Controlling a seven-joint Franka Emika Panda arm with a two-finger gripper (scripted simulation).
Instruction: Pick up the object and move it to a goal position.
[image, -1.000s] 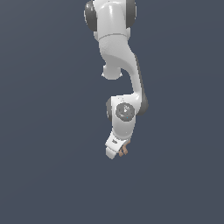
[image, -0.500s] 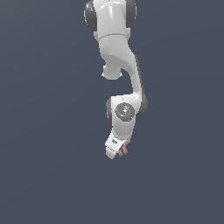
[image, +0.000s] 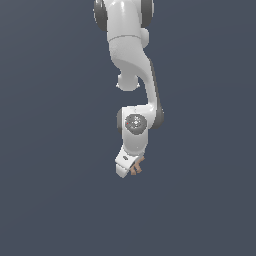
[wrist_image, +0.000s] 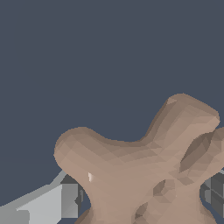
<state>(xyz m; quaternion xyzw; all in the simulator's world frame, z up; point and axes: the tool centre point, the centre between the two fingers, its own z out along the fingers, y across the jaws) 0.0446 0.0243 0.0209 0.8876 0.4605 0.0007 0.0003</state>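
The object (image: 136, 167) is a small tan-brown piece of crossed rounded bars. In the exterior view it pokes out from the white gripper (image: 131, 169) at the end of the arm, near the middle of the picture. In the wrist view the object (wrist_image: 144, 170) fills the near field, pressed between the grey fingers (wrist_image: 57, 203). The gripper is shut on the object. Part of the object is hidden behind the gripper's white hand in the exterior view.
The white arm (image: 132, 75) hangs down from the top of the exterior view. Around it there is only a flat dark blue-grey ground (image: 50, 175).
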